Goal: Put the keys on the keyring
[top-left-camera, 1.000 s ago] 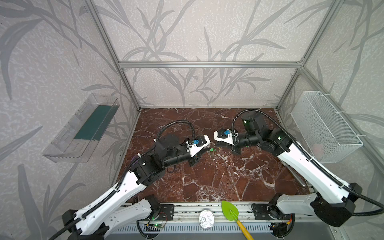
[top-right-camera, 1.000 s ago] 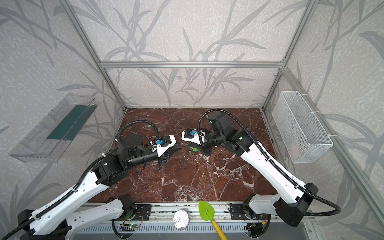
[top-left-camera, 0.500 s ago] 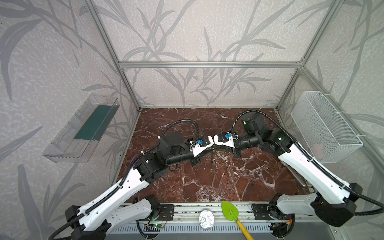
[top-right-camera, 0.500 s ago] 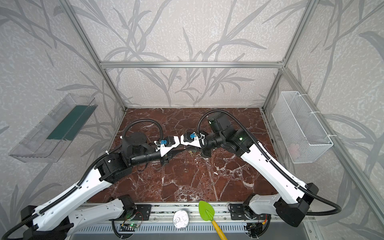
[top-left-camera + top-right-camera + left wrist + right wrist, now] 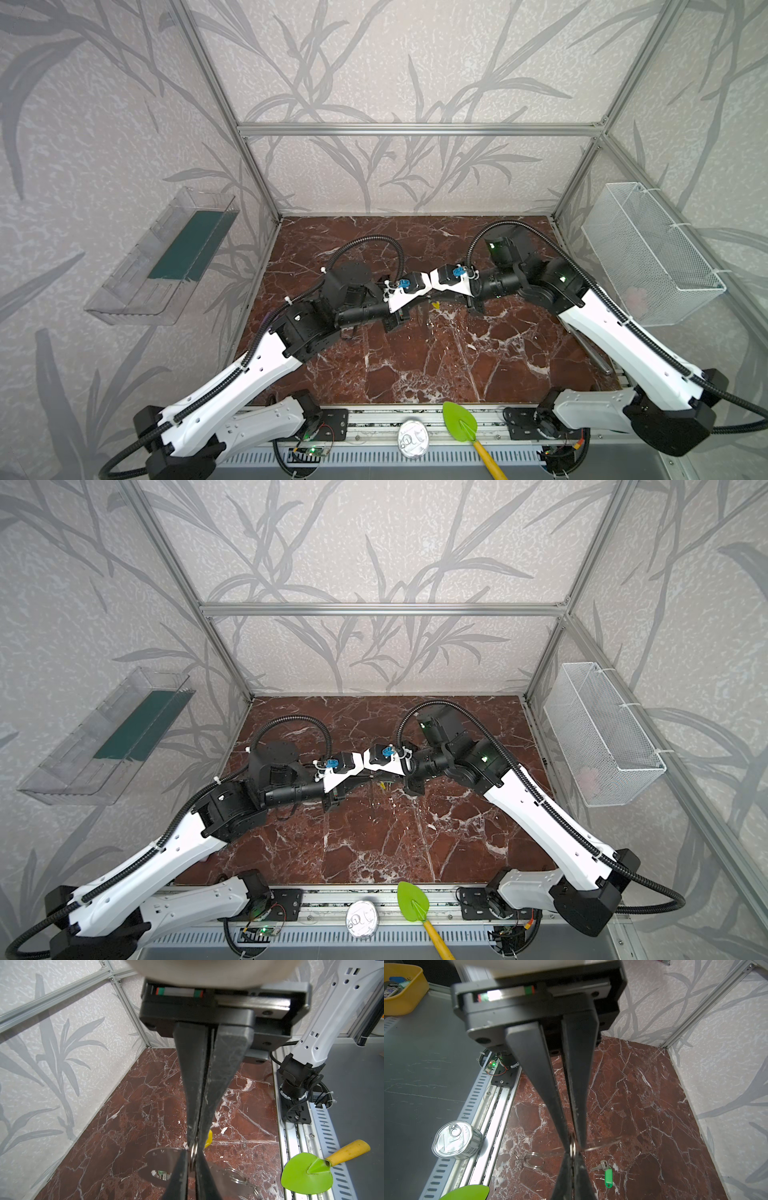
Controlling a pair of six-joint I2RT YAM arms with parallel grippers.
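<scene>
Above the marble [image 5: 415,365], left end effector [image 5: 194,1145] and right end effector [image 5: 572,1142] both pinch 1 split ring [image 5: 193,1157].

The left gripper [image 5: 193,1146] and right gripper [image 5: 572,1144] meet tip to tip above the table [image 5: 415,365], a ring [image 5: 193,1157] between them. The plate [image 5: 158,1159] sits level with the tips, seemingly off the table, a tag [image 5: 435,305] just beside. A key [image 5: 601,1165] lies on the table. On the front rail [image 5: 374,424], can [image 5: 411,434] left of trowel [image 5: 459,422]. Tray [image 5: 166,257] on left wall, basket [image 5: 648,253] on right.
</scene>
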